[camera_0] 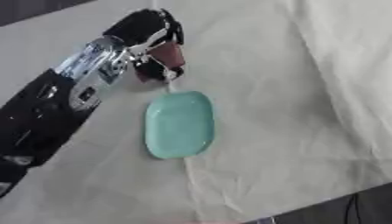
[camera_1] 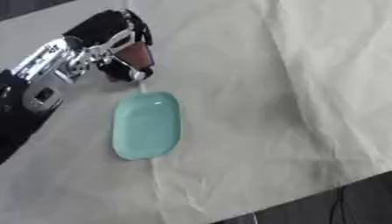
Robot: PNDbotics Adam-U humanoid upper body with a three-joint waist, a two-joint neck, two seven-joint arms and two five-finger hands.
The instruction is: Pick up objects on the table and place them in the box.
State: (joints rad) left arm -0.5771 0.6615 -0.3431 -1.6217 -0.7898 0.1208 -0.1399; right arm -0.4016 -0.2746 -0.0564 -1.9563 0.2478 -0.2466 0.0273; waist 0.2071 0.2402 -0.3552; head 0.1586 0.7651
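My left hand (camera_0: 145,33) reaches in from the left, above the cloth-covered table (camera_0: 291,109). Its fingers are curled round a small reddish-brown object (camera_0: 168,54) that shows between the fingers and the thumb. Just below the hand a teal rounded square dish (camera_0: 179,124) lies flat on the cloth, apart from the hand by a small gap. My right hand shows in neither view. No box is in view.
The cream cloth has folds and creases running across the right side (camera_0: 329,65). The table's dark edge shows at the lower right (camera_0: 344,205) and at the upper left corner (camera_0: 30,11).
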